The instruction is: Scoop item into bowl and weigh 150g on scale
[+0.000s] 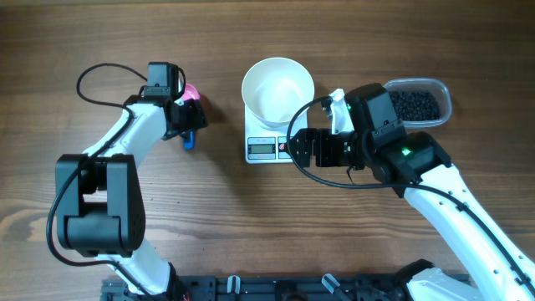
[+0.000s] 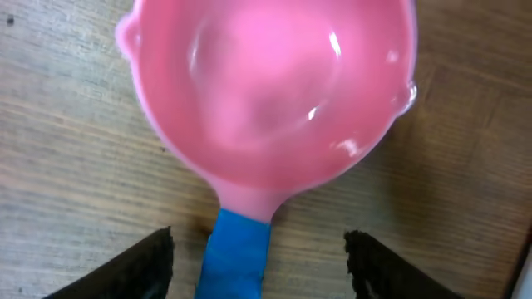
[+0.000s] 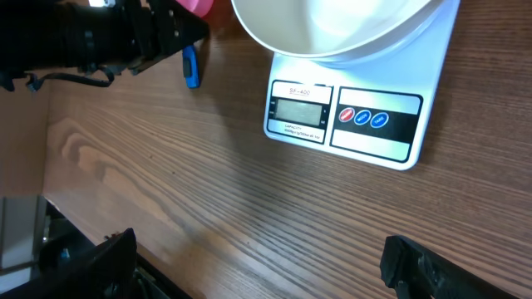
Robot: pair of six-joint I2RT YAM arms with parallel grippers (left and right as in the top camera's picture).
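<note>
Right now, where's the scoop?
Overhead, the pink scoop lies on the table left of the scale and bowl, beneath the left hand.

Digits on scale (image 3: pixel 359 143) unreadable (too small), bowl (image 3: pixel 332 29) cropped at top in right wrist view, scoop (image 2: pixel 266 91) handle cut off in left wrist view

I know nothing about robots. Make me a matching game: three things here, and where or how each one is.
1 round white bowl
2 pink plastic scoop with blue handle
3 clear plastic tub

A holds tiny black beads
B empty, on the small white digital scale
C straddled by the open left gripper

Pairs: 1-B, 2-C, 3-A
</note>
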